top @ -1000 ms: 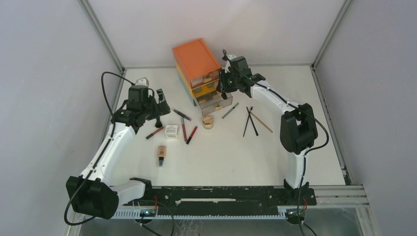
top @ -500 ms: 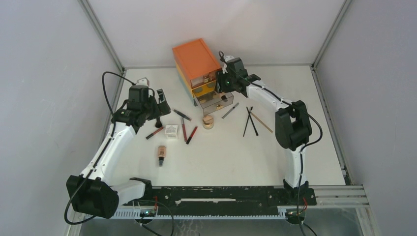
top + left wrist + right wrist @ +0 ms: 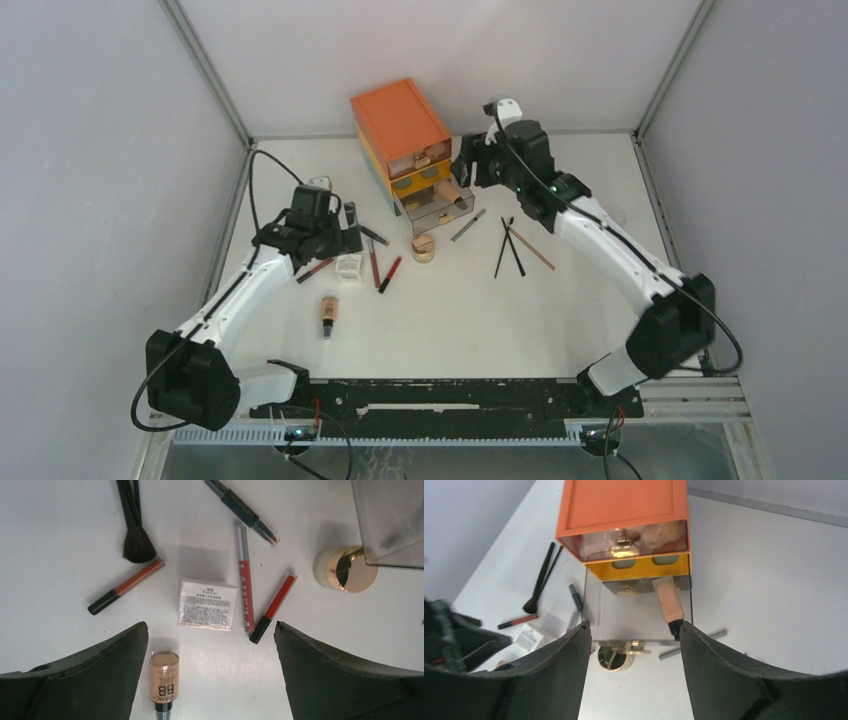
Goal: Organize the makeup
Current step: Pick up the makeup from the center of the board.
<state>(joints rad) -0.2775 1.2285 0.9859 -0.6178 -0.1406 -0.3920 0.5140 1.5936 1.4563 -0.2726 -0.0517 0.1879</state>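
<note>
My left gripper (image 3: 211, 630) hangs open over loose makeup: a small white box (image 3: 208, 604), a beige foundation bottle (image 3: 163, 677) by its left finger, two red pencils (image 3: 245, 577), a brown pencil (image 3: 127, 585) and a black brush (image 3: 134, 535). In the top view the left gripper (image 3: 345, 237) is just above the box (image 3: 348, 266). My right gripper (image 3: 635, 627) is open and empty, facing the chest's pulled-out bottom drawer (image 3: 599, 615). A beige bottle (image 3: 669, 600) lies in that drawer. A gold-lidded round jar (image 3: 614, 660) stands in front of it.
The orange three-drawer chest (image 3: 400, 125) stands at the back centre, with my right gripper (image 3: 467, 170) beside it. Thin black brushes (image 3: 510, 250) and a grey pencil (image 3: 468, 225) lie right of the drawer. Grey walls close in the white table (image 3: 600, 180) on three sides.
My right gripper has drawn back and up from the open drawer, its elbow swinging out to the right. The left gripper has moved down, over the box and pencils.
</note>
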